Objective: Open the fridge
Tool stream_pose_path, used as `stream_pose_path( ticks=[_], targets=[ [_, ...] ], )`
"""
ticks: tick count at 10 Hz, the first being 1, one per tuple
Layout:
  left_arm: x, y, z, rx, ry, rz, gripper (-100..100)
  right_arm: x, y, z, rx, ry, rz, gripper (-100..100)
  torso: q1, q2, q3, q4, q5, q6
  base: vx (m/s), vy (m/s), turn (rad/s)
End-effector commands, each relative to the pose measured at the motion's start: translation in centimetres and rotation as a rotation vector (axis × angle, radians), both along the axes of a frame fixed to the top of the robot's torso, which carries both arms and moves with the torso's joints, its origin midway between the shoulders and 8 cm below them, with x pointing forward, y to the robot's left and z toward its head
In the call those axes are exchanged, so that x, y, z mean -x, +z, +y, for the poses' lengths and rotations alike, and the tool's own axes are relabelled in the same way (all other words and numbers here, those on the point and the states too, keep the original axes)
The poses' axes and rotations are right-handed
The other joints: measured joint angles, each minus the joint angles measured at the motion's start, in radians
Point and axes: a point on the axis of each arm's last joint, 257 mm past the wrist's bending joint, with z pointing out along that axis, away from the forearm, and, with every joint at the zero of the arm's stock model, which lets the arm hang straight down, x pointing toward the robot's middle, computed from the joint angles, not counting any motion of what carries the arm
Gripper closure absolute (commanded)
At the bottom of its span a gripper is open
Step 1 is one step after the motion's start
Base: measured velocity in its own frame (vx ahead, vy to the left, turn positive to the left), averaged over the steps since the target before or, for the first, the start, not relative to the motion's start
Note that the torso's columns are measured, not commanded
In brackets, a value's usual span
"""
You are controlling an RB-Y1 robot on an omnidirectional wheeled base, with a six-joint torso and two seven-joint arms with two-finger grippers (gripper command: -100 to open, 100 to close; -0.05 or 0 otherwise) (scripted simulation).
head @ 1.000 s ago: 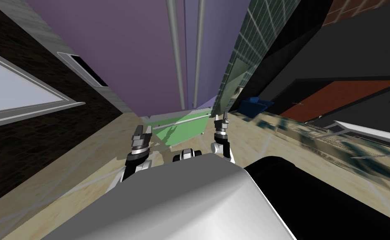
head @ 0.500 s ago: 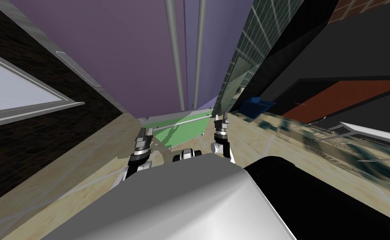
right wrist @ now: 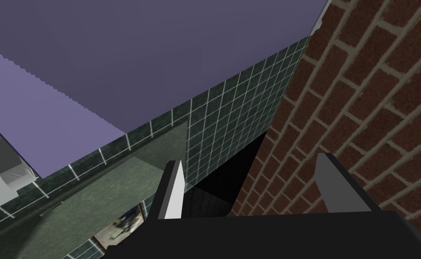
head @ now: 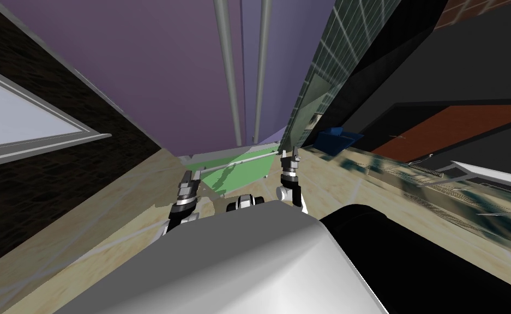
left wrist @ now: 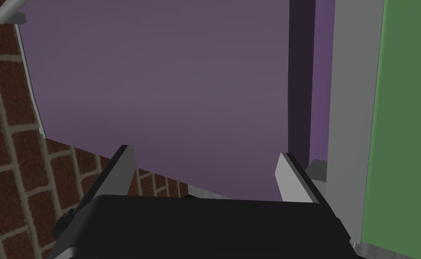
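The fridge stands straight ahead with two purple doors [head: 183, 65] and two long grey upright handles [head: 228, 71] [head: 260, 71] side by side at the middle seam. Below the doors is a green drawer [head: 238, 170] with a grey bar handle [head: 243, 159]. My left gripper [head: 188, 175] is low, at the drawer's left corner. It is open [left wrist: 205, 175] and points at the purple door [left wrist: 160, 90], with the green drawer [left wrist: 407, 112] beside it. My right gripper [head: 289, 154] is at the drawer's right end, open [right wrist: 254, 186] with nothing between its fingers, facing the fridge's side [right wrist: 137, 54].
A dark green tiled wall [head: 330, 60] adjoins the fridge's right side, with a blue bin [head: 336, 139] and a patterned counter [head: 412, 180] beyond. Dark brick wall with a window [head: 19, 120] runs along the left. Pale wood floor [head: 118, 201] lies between.
My left hand has turned so that it looks narrower and sits slightly lower. My view has shifted a little, and a framed panel at the fridge's left edge has slid out of sight.
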Motion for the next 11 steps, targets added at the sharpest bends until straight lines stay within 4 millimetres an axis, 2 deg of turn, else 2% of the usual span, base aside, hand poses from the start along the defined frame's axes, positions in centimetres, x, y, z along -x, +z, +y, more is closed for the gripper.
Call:
stream_pose_path(
  ticks=[1, 11],
  targets=[
    [-0.2, -1.6, 0.5, 0.004, 0.008, 0.011, -100, 0.0, 0.0, 0.0, 0.0, 0.0, 0.0, 0, 0.0, 0.0, 0.0, 0.0, 0.0, 0.0, 0.049, -0.009, 0.017],
    [0.5, -7.4, 2.6, 0.029, 0.047, 0.056, -100, 0.0, 0.0, 0.0, 0.0, 0.0, 0.0, 0, 0.0, -0.001, -0.001, 0.0, 0.0, 0.0, 0.057, -0.015, 0.015]
  ],
)
